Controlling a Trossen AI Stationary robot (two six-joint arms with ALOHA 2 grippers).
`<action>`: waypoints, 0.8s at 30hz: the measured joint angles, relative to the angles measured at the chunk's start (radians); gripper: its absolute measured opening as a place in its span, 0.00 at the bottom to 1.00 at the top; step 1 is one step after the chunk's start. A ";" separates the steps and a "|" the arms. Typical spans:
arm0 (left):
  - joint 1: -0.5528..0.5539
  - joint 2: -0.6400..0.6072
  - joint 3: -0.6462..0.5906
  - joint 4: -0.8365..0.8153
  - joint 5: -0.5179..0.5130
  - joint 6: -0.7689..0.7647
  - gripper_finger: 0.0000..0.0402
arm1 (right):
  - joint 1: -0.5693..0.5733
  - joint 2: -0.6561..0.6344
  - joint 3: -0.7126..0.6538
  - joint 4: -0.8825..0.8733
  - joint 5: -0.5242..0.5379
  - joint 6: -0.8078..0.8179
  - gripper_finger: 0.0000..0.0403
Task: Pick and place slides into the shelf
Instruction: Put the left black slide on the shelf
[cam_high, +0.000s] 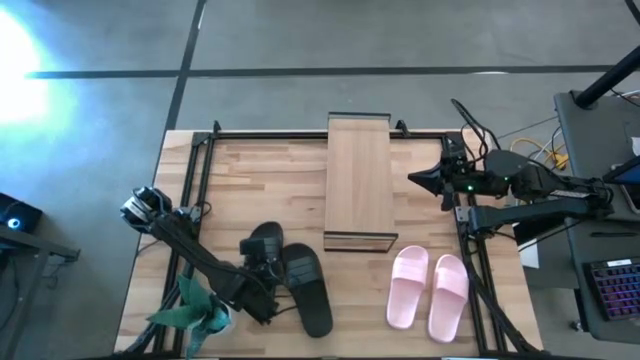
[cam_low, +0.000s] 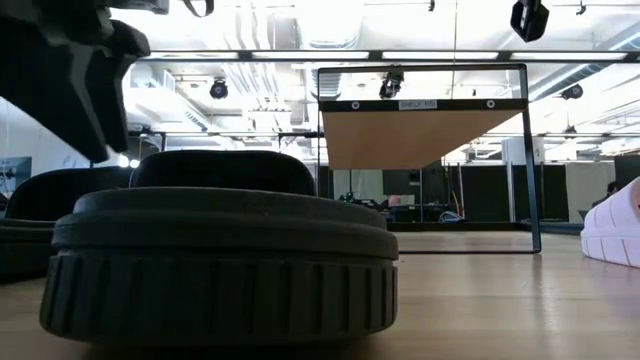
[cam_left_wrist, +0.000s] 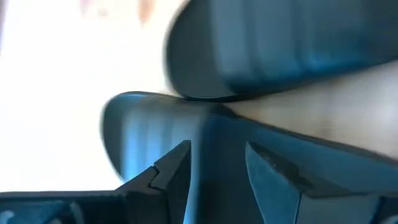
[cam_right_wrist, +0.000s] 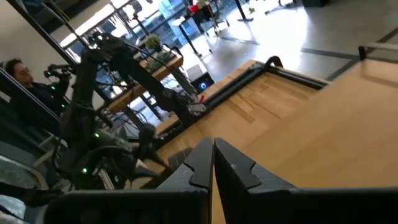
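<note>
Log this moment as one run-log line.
left gripper: open at black slides | right gripper: shut, idle beside shelf | pink slides: on table, unplaced

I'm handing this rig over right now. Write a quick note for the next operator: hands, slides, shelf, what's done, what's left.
Left hand: fingers apart, down at the black slides near the table's front left; nothing gripped.
Right hand: shut, empty, waiting at the right edge beside the shelf.
Pink slides: side by side on the table, front right.
Shelf: centre back, no slides on it or under it in the low view.
Done: nothing placed.
Left: all four slides.
</note>
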 joint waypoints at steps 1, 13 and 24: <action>0.000 0.006 0.007 -0.017 -0.019 0.000 0.35 | 0.000 0.000 0.000 -0.008 0.000 0.000 0.02; 0.002 0.045 -0.019 -0.024 -0.023 -0.003 0.35 | 0.000 -0.001 0.000 -0.048 0.000 0.018 0.02; 0.073 0.058 -0.139 -0.030 -0.083 -0.182 0.34 | 0.000 -0.001 0.000 -0.057 0.035 0.010 0.02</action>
